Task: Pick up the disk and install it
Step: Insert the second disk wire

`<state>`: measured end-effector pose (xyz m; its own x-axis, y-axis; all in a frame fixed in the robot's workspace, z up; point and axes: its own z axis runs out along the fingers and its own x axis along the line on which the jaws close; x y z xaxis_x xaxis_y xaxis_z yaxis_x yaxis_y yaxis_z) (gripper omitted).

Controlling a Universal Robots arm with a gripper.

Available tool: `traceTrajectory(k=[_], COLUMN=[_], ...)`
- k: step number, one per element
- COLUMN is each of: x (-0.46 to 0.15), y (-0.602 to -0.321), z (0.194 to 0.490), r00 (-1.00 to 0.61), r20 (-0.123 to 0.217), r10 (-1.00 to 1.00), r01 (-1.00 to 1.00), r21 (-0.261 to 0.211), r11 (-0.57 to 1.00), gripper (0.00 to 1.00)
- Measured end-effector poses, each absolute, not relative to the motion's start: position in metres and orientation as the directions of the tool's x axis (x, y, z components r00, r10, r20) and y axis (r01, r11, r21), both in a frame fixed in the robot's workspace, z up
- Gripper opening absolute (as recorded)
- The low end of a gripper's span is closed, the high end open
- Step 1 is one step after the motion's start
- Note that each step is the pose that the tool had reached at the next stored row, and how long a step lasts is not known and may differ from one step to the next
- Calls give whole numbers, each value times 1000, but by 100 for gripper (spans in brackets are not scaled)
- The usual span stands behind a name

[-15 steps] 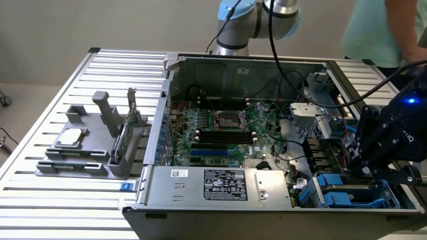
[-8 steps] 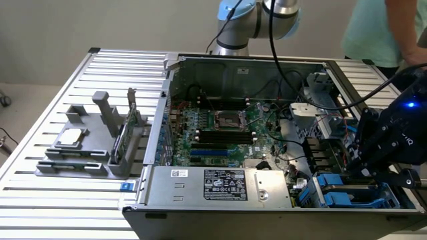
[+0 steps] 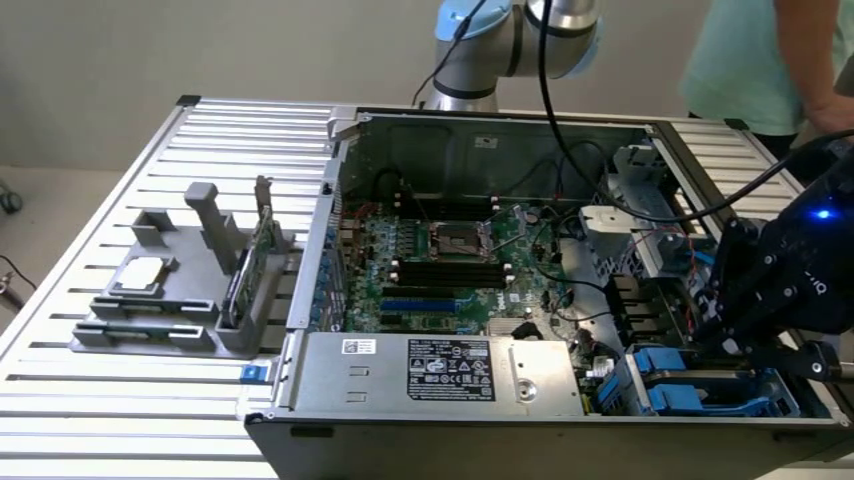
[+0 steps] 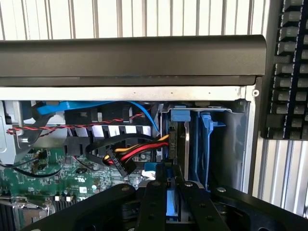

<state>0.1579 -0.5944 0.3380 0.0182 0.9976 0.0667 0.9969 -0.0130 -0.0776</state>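
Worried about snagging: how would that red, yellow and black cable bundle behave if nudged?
The cable bundle would probably flex aside, since it droops in a loose curve. Its black connector hangs free, so it may swing. It looks light for its size.

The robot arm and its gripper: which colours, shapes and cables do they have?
The arm has silver tube segments and light blue joint caps. A black cable hangs along it. The gripper is black, made of flat linked bars with round screws. A small blue light glows on the black wrist housing.
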Motion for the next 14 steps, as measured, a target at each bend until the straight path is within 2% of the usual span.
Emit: traceTrajectory(k=[8,14], x=[158,158], y=[-596,-600], z=[338,336], r00=[18,18], r20=[71,90], r10=[997,996], r01=[997,997], r21=[-78,-78], r11=[-13,-11], gripper=[16,16])
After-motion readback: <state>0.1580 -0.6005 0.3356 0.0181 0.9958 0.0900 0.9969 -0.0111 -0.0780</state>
